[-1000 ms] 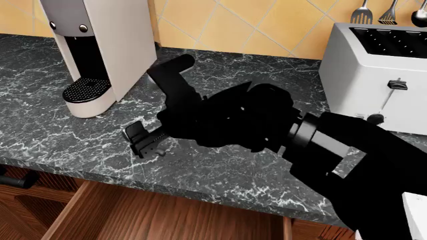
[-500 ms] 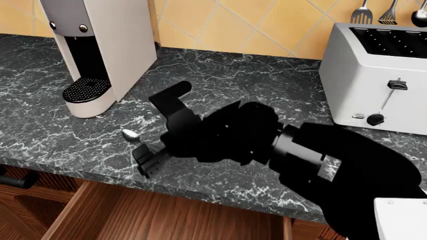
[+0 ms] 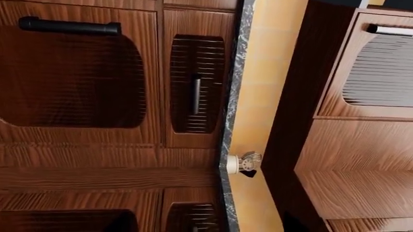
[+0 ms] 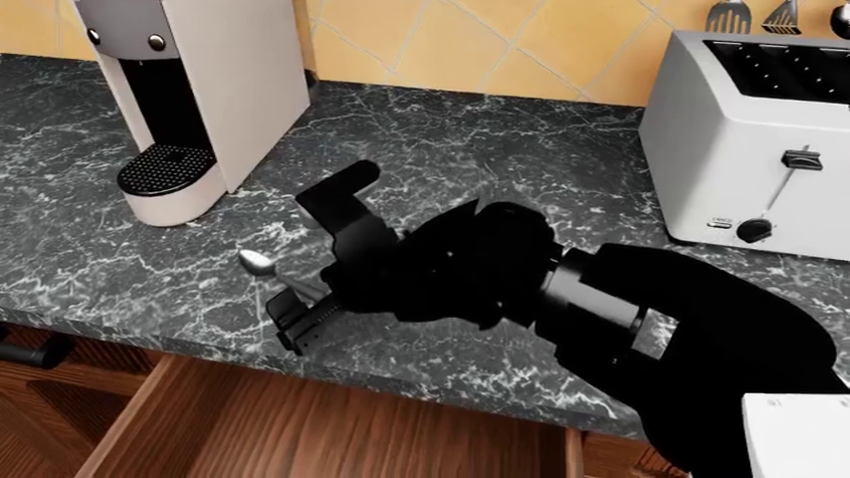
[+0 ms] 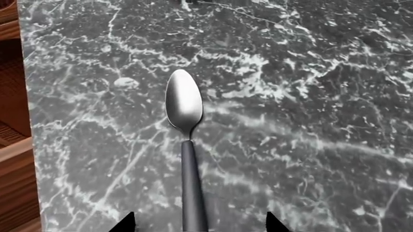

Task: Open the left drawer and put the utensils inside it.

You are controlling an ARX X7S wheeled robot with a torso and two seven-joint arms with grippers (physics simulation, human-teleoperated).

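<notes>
Spoon (image 5: 184, 104): grey metal, handle between the right end effector (image 4: 295, 317) fingers, not yet gripped, bowl pointing to ten o'clock on the marble surface (image 4: 439, 149). Left drawer (image 4: 266, 428): open at six o'clock. Advice: carry level, release low over planks.

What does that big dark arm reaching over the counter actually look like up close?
The right arm is matt black with a light grey band, built of thick rounded segments joined by a ringed cylindrical collar, with no cables or markings that show. A flat black bracket sticks up from its wrist. The right gripper is small, black and ridged, ending in two short jaws. A white body panel shows at the corner. The left arm is out of view.
</notes>
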